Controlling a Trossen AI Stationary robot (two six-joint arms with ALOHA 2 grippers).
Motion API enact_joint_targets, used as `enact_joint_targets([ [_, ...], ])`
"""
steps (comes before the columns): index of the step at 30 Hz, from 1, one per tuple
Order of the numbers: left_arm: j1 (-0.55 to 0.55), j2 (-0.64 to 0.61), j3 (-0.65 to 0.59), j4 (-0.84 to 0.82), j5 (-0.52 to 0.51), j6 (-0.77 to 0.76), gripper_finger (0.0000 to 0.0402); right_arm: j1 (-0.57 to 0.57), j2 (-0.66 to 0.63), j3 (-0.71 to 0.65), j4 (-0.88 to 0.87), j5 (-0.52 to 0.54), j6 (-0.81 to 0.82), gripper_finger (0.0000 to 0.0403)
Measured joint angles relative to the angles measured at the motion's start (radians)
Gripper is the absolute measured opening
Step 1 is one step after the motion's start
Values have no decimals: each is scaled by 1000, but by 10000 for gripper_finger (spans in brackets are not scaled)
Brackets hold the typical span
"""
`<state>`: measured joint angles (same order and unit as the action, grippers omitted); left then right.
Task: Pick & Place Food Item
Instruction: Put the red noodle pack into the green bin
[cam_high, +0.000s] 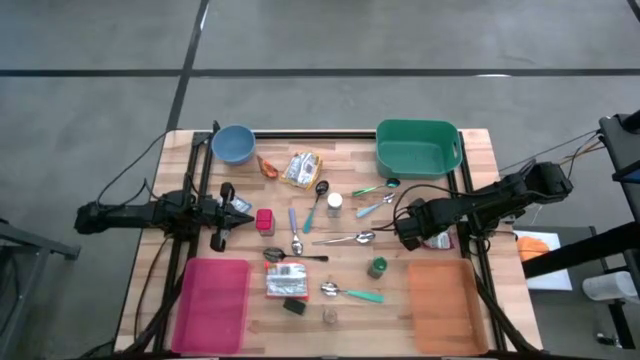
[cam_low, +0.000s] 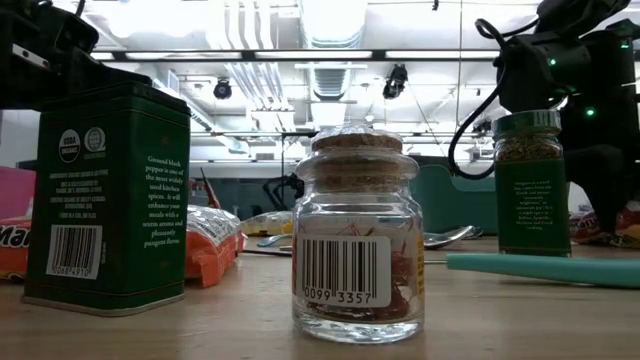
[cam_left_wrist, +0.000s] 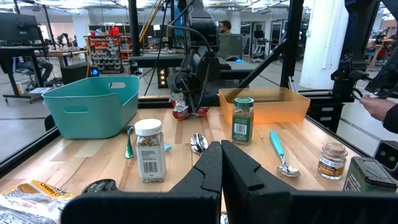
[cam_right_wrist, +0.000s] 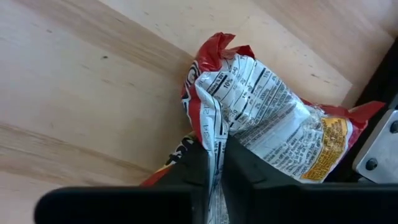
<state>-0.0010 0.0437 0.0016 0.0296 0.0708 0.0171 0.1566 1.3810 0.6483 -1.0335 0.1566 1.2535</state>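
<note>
We see the right gripper (cam_right_wrist: 214, 163) with its jaws pressed together on a fold of the red snack bag (cam_right_wrist: 267, 118), pinching the crinkled wrapper. The bag lies on the wooden table (cam_high: 480, 160) near the right edge, just above the orange tray (cam_high: 445, 300) and below the green bin (cam_high: 418, 148) in the high view. The right gripper (cam_high: 412, 232) reaches it from the right side. We find the left gripper (cam_left_wrist: 221, 163) fully closed and holding nothing, resting at the table's left side beside a small red packet (cam_high: 264, 220). Spoons, spice jars and a blue bowl (cam_high: 233, 144) lie scattered between the arms.
</note>
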Motion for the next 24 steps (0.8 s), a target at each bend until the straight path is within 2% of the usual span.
enact_joint_targets([
  [11, 0, 0, 0, 0, 0, 0, 0, -1, -81, 22, -58, 4, -4, 13],
  [17, 0, 0, 0, 0, 0, 0, 0, 0, -145, 132, -211, 113, 0, 11],
  [24, 0, 0, 0, 0, 0, 0, 0, -1, -180, 281, -280, 234, -39, 11],
])
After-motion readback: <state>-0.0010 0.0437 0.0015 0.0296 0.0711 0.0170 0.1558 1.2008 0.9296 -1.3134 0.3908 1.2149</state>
